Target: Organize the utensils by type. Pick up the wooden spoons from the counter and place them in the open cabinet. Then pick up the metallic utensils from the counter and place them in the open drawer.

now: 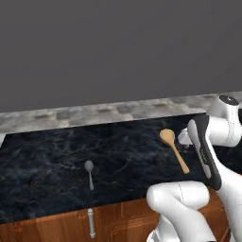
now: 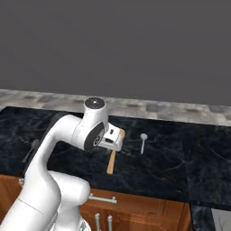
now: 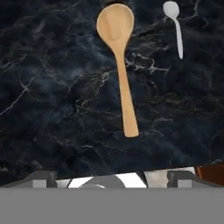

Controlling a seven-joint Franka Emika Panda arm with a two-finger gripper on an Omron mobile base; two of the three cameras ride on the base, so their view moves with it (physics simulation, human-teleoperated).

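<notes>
Spoon first: the wooden spoon (image 3: 119, 65) lies flat on the dark marble counter (image 1: 42, 156), bowl toward the back wall and handle reaching toward the counter's front edge, near the middle of the hand view. The gripper (image 2: 113, 139) hovers above it with its jaws spread as wide as they go and nothing between them. To do this pick well, it seems best to come straight down over the handle's middle, with the fingers set across its narrow width rather than along it, and close only once the tips are nearly on the stone. A small metal spoon (image 3: 176, 27) rests apart beside the wooden bowl, so descending over the handle should keep clear of it. Another metal spoon (image 1: 89, 172) lies well away along the counter.
</notes>
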